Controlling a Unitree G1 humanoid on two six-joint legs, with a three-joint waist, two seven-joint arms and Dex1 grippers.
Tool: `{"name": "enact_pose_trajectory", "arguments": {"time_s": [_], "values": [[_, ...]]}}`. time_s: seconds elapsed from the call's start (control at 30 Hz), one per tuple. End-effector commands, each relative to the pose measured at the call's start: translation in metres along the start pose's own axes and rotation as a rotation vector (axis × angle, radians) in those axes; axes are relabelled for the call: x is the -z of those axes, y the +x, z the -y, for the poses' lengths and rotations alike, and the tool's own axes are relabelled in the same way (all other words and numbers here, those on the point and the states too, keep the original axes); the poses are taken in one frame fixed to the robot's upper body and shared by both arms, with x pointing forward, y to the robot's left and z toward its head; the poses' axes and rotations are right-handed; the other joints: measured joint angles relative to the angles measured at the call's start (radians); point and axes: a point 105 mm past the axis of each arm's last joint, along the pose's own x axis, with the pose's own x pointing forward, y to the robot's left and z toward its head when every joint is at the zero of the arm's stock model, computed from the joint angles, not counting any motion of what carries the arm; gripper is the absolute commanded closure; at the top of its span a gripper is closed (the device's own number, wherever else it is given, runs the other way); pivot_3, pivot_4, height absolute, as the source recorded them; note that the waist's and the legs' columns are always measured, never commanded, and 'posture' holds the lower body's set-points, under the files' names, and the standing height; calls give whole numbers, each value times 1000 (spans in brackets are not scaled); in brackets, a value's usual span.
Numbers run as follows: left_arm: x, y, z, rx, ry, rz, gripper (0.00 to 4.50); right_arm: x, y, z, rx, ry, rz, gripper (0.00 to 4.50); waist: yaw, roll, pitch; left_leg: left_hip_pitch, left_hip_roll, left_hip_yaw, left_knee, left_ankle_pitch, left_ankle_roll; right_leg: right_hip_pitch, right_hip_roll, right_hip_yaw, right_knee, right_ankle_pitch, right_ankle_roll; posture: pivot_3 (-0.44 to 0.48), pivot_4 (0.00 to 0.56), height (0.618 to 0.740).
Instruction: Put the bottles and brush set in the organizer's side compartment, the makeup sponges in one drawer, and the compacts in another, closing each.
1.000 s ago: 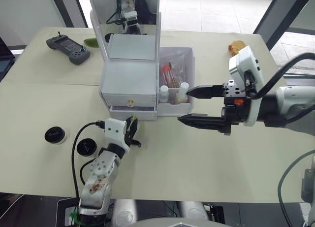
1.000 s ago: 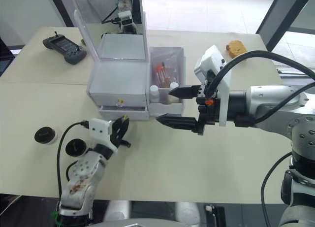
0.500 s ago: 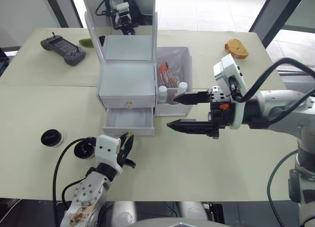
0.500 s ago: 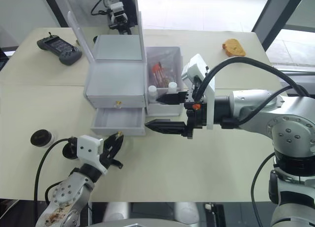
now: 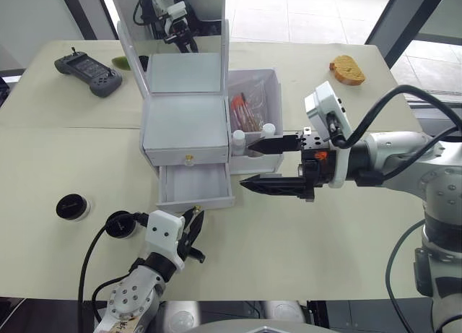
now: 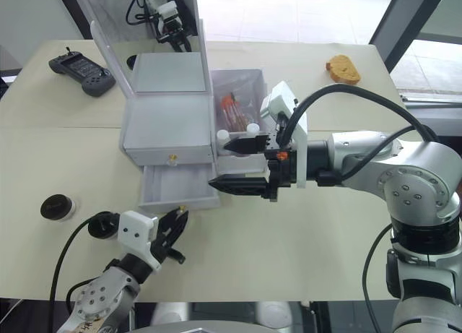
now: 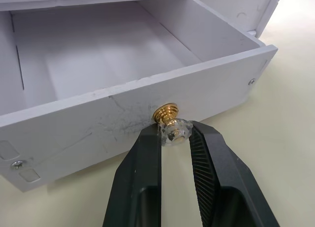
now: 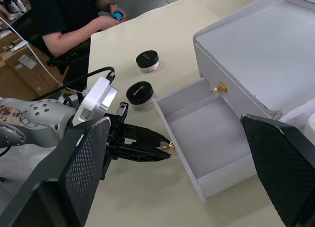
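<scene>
The white organizer [image 5: 186, 115] stands mid-table with its mirror upright. Its lower drawer [image 5: 195, 183] is pulled out and holds nothing. My left gripper [image 7: 172, 131] is shut on that drawer's gold knob [image 7: 166, 113]. The upper drawer's knob [image 8: 220, 87] shows that drawer shut. The side compartment [image 5: 271, 84] holds the brush set [image 5: 245, 110] and the two bottles [image 5: 239, 138] [image 5: 268, 130]. Two black compacts [image 5: 72, 206] [image 5: 121, 223] lie left of my left gripper [image 5: 193, 221]. My right gripper [image 5: 246, 162] hovers open in front of the side compartment. The makeup sponges are out of view.
A black handheld controller [image 5: 88, 63] and a green object [image 5: 123, 62] lie at the back left. An orange-brown item [image 5: 347, 69] sits at the back right. A seated person [image 8: 69, 20] is beyond the table's left side. My left arm's cable loops beside the nearer compact.
My left gripper has pulled the lower drawer out toward the table's front edge by its knob. My right gripper has drifted left in front of the side compartment. The camera has shifted.
</scene>
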Motion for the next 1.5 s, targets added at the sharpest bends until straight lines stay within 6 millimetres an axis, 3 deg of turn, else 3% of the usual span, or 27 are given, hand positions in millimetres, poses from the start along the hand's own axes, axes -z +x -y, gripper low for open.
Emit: {"name": "enact_pose_trajectory", "arguments": {"time_s": [0.03, 0.23, 0.43, 0.57, 0.73, 0.83, 0.93, 1.03, 1.2, 1.33, 1.5], "values": [[-7, -8, 5, 48, -8, 23, 3947, -9, -5, -4, 8, -52, 25, 0, 0, 0, 0, 0, 0, 0, 0, 0, 0, 0, 0, 0, 0, 0, 0, 0, 150, 705], [-7, -14, -1, 31, 6, 11, 3949, -8, -4, -4, 5, -46, 33, 0, 0, 0, 0, 0, 0, 0, 1, 0, 0, 0, 0, 0, 1, -2, -2, 0, 150, 705], [-2, -12, 5, 99, -29, -1, 3949, -7, -2, -2, 5, -49, 35, 0, 0, 0, 0, 1, 0, 0, 2, 0, 0, 1, 0, 0, 2, -6, 1, 0, 150, 705], [-9, -12, 5, 146, -86, 31, 2701, -7, -2, -1, 4, -54, 41, 0, 1, 0, 0, 1, 0, 0, 3, 0, 0, 1, 0, 1, 2, -6, 1, 0, 150, 705], [-29, -29, 3, 239, -118, 60, 1122, -7, -1, 3, 5, -66, 48, 0, 2, 0, 0, 2, 0, 0, 3, 0, 0, 1, 1, 0, 5, -6, 1, 0, 150, 705], [-43, -45, -13, 260, -112, 59, 160, -7, -2, 6, 11, -72, 49, 0, 2, 0, 0, 2, 0, 0, 7, 0, 0, 1, 0, 1, 6, -6, 1, 0, 150, 705], [-59, -59, -28, 307, -107, 62, 16, -7, -5, 8, 15, -78, 47, 0, 2, -1, 1, 3, 0, -1, 9, 1, -1, 1, 1, 0, 6, -4, -1, 0, 150, 705], [-76, -62, -76, 279, -14, 46, 16, -3, -14, 14, 46, -96, 18, 0, 8, -1, 1, 3, 0, -1, 13, 0, -1, 2, 1, 1, 7, -4, -1, 0, 150, 705], [-99, -54, -136, 207, 110, 39, 16, 7, -34, 24, 125, -158, -29, 0, 8, -1, 1, 2, 0, -1, 15, 0, -1, 2, 0, 1, 4, -4, -1, 0, 150, 705], [-119, -58, -211, 116, 300, -63, 16, 25, -85, 31, 286, -175, -108, 0, 20, -4, 3, 1, 0, -1, 12, 0, -2, -1, 1, 0, 5, -4, -2, 0, 150, 705], [-145, -73, -278, -46, 411, -78, 16, 59, -138, 30, 443, -139, -210, 0, 24, -4, 3, 3, 0, 0, 2, 0, -2, -2, 1, 0, 3, -4, -2, 0, 150, 705]]}}
